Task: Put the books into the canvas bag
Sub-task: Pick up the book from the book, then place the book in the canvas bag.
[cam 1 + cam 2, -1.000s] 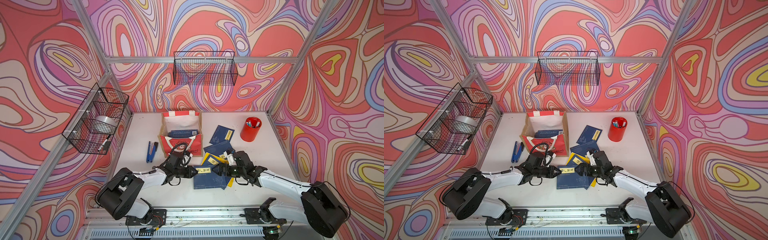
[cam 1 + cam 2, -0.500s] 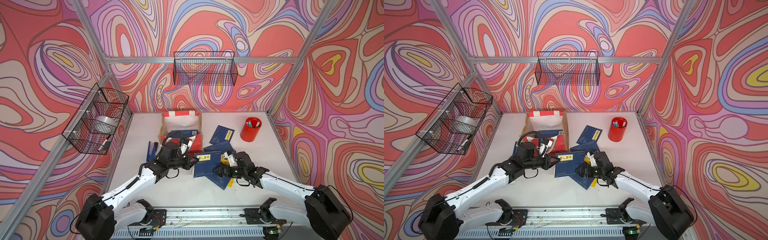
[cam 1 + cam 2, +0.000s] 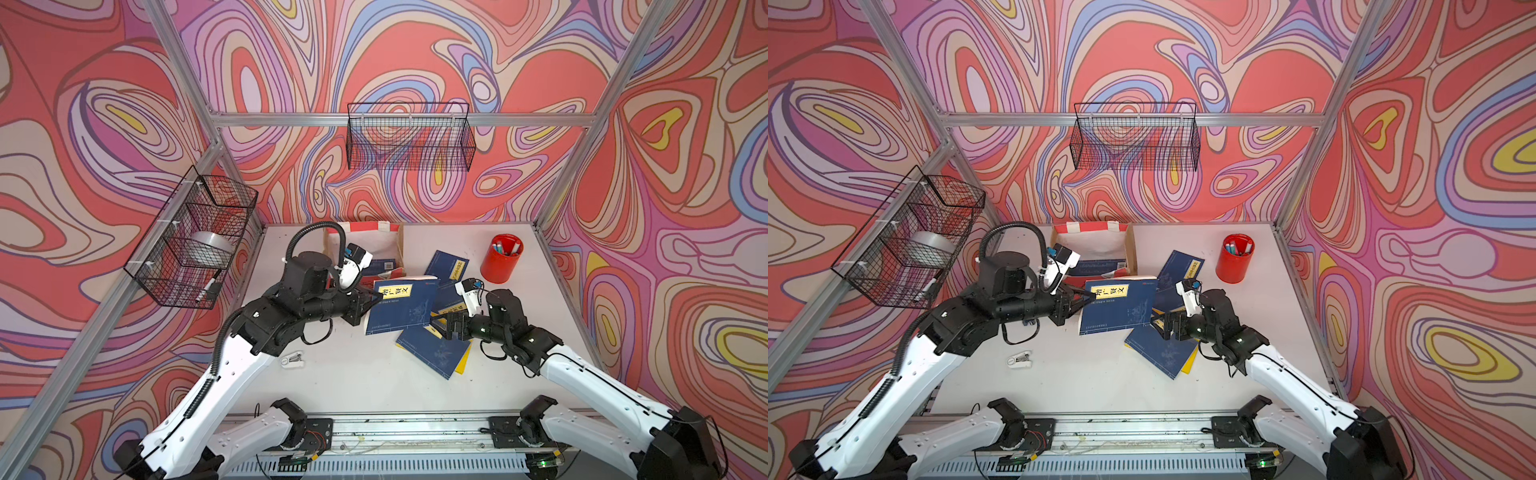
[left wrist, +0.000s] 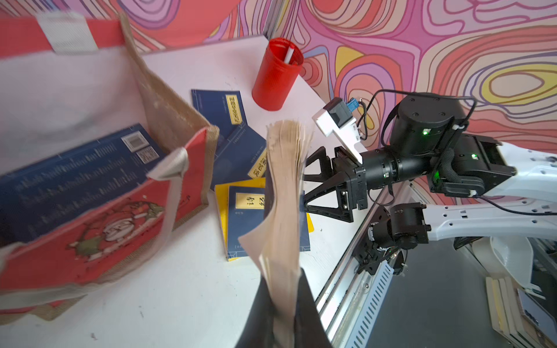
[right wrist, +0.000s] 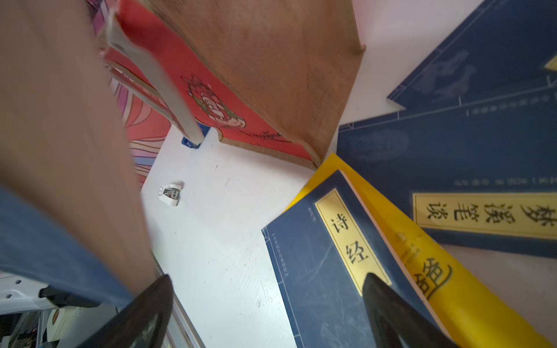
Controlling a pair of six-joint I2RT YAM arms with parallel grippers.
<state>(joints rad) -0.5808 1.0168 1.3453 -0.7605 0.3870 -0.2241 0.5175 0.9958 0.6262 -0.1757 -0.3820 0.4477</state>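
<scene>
Done: one bagged book (image 4: 75,177) lies inside the canvas bag (image 3: 400,249), barcode side up.
In hand: the left tool (image 3: 372,297) is pinched shut on the held book (image 3: 401,305) by one edge. It is off the table (image 3: 353,382), just beside the bag, not over its mouth (pages fan loose).
Left: three loose books (image 3: 436,353) overlap between bag and red pen cup (image 3: 500,266), a yellow cover (image 5: 482,316) beneath one.
Right tool (image 3: 436,327): wide, empty, low over them.
Look: thin navy softcovers with yellow title strips.
</scene>
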